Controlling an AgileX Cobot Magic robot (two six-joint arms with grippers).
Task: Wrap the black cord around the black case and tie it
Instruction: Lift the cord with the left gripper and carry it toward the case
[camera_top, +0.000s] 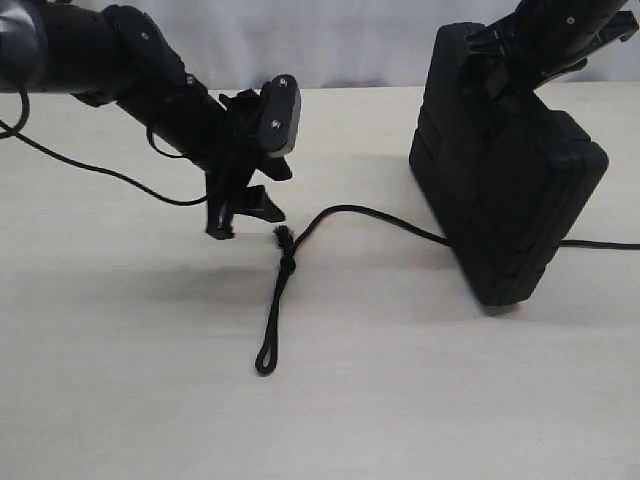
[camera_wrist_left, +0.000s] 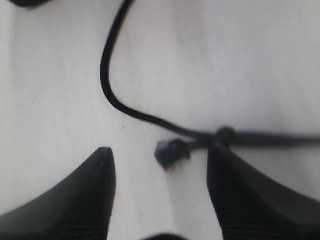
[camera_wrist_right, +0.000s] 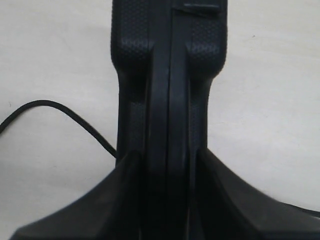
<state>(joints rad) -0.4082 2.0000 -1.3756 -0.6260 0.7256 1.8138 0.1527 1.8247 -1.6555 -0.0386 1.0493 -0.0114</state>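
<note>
While the right end effector (camera_top: 505, 55) clamps the top of the black case (camera_top: 510, 190), one finger on each side of its seam, the case stands on edge on the table (camera_top: 420, 400). The left end effector (camera_top: 245, 222) hangs above the table with its jaws spread wide, gripping nothing. The black cord (camera_top: 335, 211) lies flat on the table. Its frayed tip (camera_top: 281, 235) sits below the gap between the left fingertips. A knot (camera_top: 288, 264) comes right after the tip, and a narrow loop (camera_top: 266, 350) stretches away from that end effector. From the knot the cord curves to the foot of the case, beneath the right end effector, and shows again on the case's other side.
</note>
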